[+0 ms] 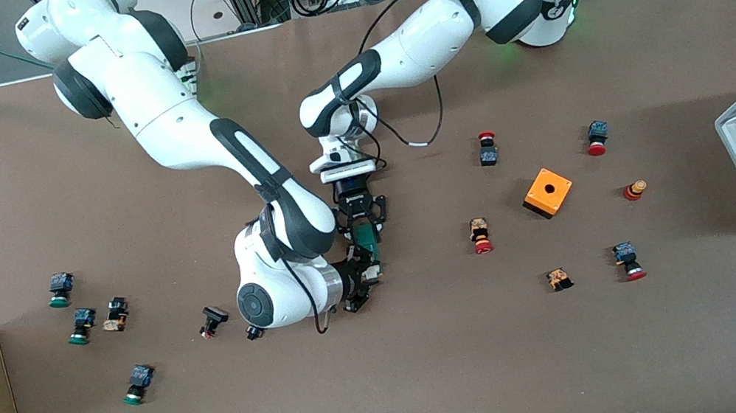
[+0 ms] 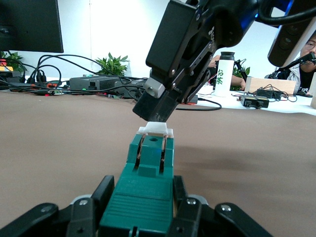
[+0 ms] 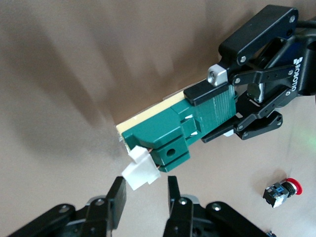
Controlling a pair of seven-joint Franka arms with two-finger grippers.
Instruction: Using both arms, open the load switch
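Fingers of the left gripper pinch the dark-green load switch by its body, held in the air over the middle of the table. The right gripper sits at the switch's white lever end with jaws parted around it; whether the pads touch the lever is hard to tell. An orange box lies well apart, toward the left arm's end.

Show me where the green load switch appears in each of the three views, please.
Front view: the load switch is mid-table, between the two gripper tips.
Left wrist view: it fills the lower middle, clamped by the left gripper.
Right wrist view: it lies in the centre, its white lever just above the right gripper.
Shared landmark: the white lever.
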